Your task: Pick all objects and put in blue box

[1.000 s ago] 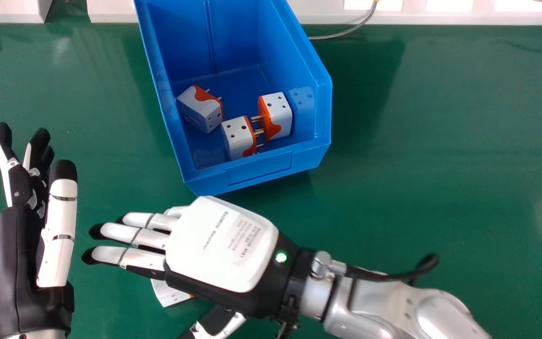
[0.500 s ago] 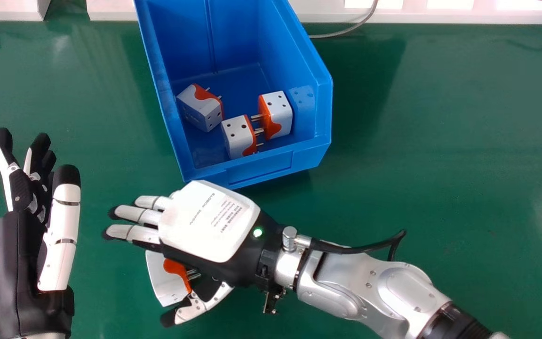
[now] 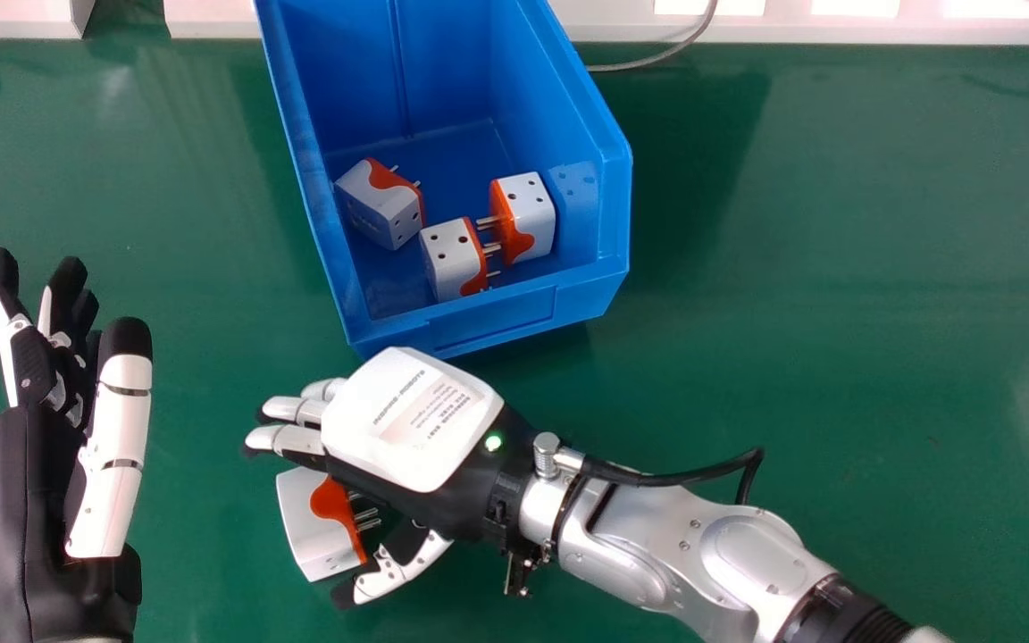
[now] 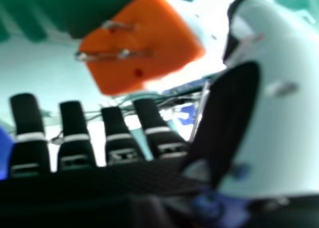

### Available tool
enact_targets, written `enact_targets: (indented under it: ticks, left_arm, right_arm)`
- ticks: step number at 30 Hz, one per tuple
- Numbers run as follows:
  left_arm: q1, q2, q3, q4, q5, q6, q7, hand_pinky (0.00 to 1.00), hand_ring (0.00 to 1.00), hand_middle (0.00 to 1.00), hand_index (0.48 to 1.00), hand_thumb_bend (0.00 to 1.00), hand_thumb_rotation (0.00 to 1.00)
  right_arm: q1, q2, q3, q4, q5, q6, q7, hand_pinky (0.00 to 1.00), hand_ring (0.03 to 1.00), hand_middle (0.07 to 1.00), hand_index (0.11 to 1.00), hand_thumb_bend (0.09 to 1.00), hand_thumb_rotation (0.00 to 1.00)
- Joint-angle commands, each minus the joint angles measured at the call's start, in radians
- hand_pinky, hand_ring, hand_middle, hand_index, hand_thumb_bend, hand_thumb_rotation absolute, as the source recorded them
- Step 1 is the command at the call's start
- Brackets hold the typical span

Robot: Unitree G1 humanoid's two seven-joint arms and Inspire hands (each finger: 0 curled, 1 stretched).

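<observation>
Head view, from the left: the left hand (image 3: 28,500) is at the side of the worktop (image 3: 836,268), its fingers extended and holding nothing. Next comes the loose adapter (image 3: 313,527), white with an orange end, on the worktop in front of the box, its pins pointing in under the right hand (image 3: 412,420). That hand has moved lower and toward the box over the last second, baring an adapter that was mostly covered. In the latest half second its fingers have bent a little more and its thumb (image 3: 403,567) has come in near the adapter's near end. They are still apart, with no firm clamp to be seen; the right hand view shows the pins facing the palm. I take this as lining up the grasp, the lift yet to come. Farther right, the blue box (image 3: 497,320) holds three adapters, unchanged: the leftmost adapter (image 3: 380,210), the middle adapter (image 3: 452,261) and the rightmost adapter (image 3: 528,219). This looks like the last one; closing evenly should keep it from twisting on its pins.
</observation>
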Motion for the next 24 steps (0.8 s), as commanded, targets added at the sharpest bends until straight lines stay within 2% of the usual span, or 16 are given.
enact_targets:
  ticks: [1,6,10,13,18,19,22,24]
  left_arm:
    - [0.009,-0.001,0.001,-0.033,-0.007,-0.001,-0.001,1.0,0.99,0.98,0.979,0.42,0.68]
    - [0.017,-0.008,-0.006,-0.058,0.008,0.021,0.01,1.0,0.99,0.98,0.973,0.41,0.68]
    - [0.018,-0.012,-0.01,-0.063,0.018,0.021,0.017,0.99,0.98,0.97,0.968,0.41,0.68]
    - [0.014,-0.013,-0.012,-0.056,0.007,0.012,0.009,1.0,0.99,0.98,0.972,0.39,0.67]
    - [0.016,-0.013,-0.014,-0.057,0.017,0.013,0.01,1.0,0.99,0.98,0.975,0.39,0.68]
    - [0.015,-0.014,-0.015,-0.054,0.016,0.01,0.01,1.0,0.99,0.99,0.977,0.39,0.68]
    - [0.017,-0.019,-0.018,-0.062,0.015,0.024,0.017,1.0,0.99,0.98,0.971,0.41,0.68]
    - [0.016,-0.022,-0.02,-0.063,0.012,0.024,0.018,1.0,0.99,0.98,0.969,0.4,0.68]
  right_arm:
    - [0.007,0.015,0.006,-0.012,0.028,0.007,-0.001,0.67,0.832,0.887,0.848,0.484,0.43]
    - [0.014,0.011,0.025,-0.012,0.02,0.017,-0.005,0.66,0.825,0.878,0.837,0.481,0.43]
    - [0.018,0.013,0.037,-0.01,0.024,0.024,-0.001,0.66,0.82,0.872,0.832,0.495,0.43]
    - [0.017,0.016,0.041,-0.013,0.029,0.029,0.014,0.67,0.823,0.874,0.832,0.498,0.43]
    - [0.004,0.026,0.053,-0.004,0.02,0.051,0.027,0.67,0.815,0.863,0.826,0.496,0.43]
    - [0.001,0.028,0.052,-0.002,0.02,0.055,0.031,0.67,0.815,0.862,0.826,0.49,0.43]
    - [-0.011,0.034,0.054,0.007,0.016,0.074,0.04,0.67,0.808,0.854,0.822,0.466,0.45]
    - [-0.018,0.039,0.057,0.016,0.007,0.088,0.03,0.67,0.796,0.844,0.815,0.455,0.46]
